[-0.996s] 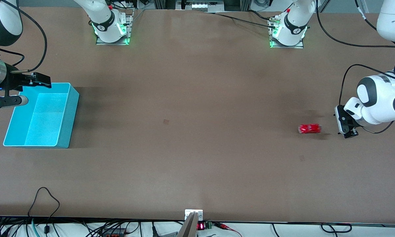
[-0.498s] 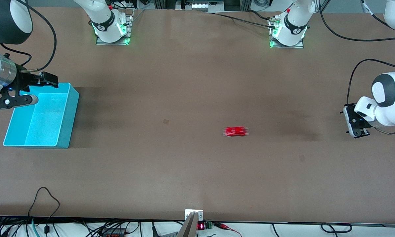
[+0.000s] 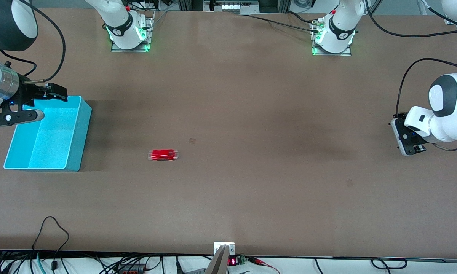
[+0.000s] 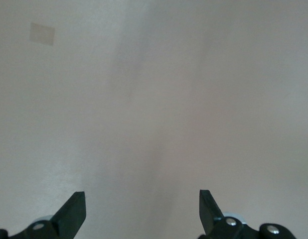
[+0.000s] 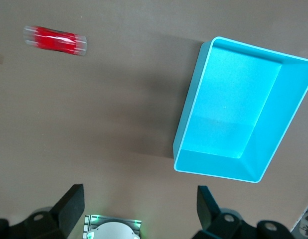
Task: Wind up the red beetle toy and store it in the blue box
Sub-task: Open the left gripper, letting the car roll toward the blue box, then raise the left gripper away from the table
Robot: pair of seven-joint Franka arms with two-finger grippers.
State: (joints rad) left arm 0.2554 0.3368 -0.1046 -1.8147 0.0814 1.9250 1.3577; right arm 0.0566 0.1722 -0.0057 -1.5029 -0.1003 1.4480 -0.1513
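The red beetle toy [image 3: 163, 155] is on the table, streaked with motion blur, a short way from the blue box [image 3: 82, 133] toward the left arm's end. It also shows in the right wrist view [image 5: 55, 41], apart from the box [image 5: 191, 107]. The box's floor is bare. My right gripper [image 3: 45, 103] is open and empty over the box's rim farthest from the front camera; in its wrist view [image 5: 139, 209] the jaws stand wide. My left gripper [image 3: 406, 140] is open and empty over bare table at the left arm's end, as its wrist view [image 4: 141, 209] shows.
The two arm bases [image 3: 128, 32] [image 3: 332, 36] stand along the table's edge farthest from the front camera. Cables [image 3: 51, 228] and a small bracket [image 3: 224, 247] lie at the edge nearest to it. A faint square mark [image 3: 192, 140] is near the table's middle.
The toy has rolled across the table from beside my left gripper toward the blue box. My left gripper has pulled back and risen well clear of the table. My right gripper shifted a little over the box.
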